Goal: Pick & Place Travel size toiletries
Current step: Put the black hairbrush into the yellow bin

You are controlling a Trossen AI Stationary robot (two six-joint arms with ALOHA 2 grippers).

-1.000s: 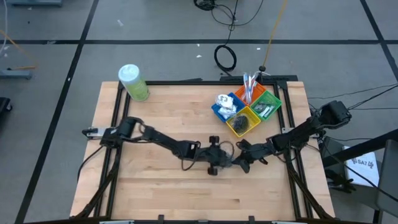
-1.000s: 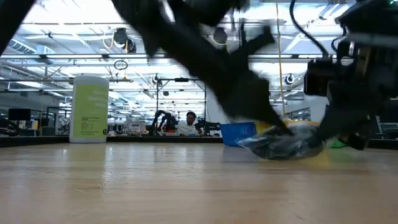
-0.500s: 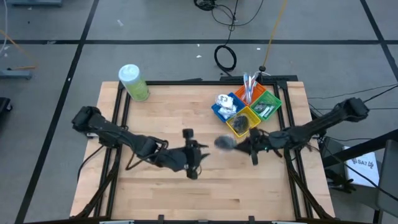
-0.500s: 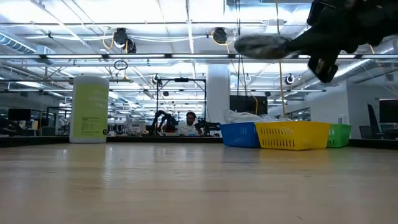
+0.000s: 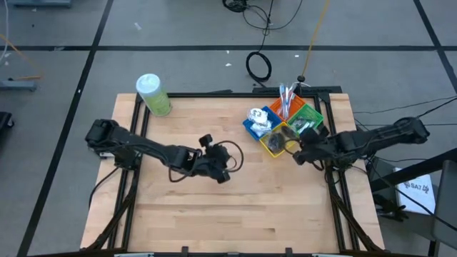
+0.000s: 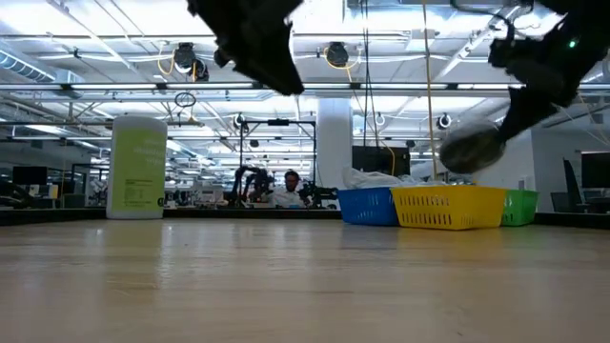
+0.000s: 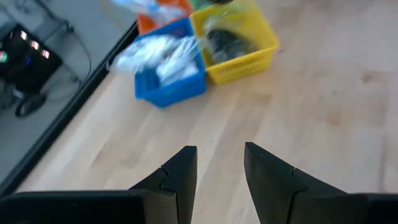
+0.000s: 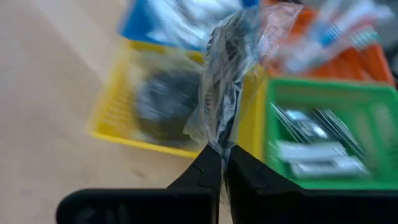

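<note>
Right wrist view: clear bag (image 8: 227, 59) holding a dark disc, limp, light, crinkly, likely slippery; I judge a pinch at its gathered edge best. It hangs ahead of my right gripper (image 8: 222, 163), fingers pressed together on that film, above the yellow bin (image 8: 121, 127), green bin (image 8: 323, 146) beside. Left gripper (image 7: 219, 168) partly spread, holding nothing, well apart over bare table (image 7: 323, 106).

Held bag's (image 8: 227, 74) contents blur past telling.
</note>
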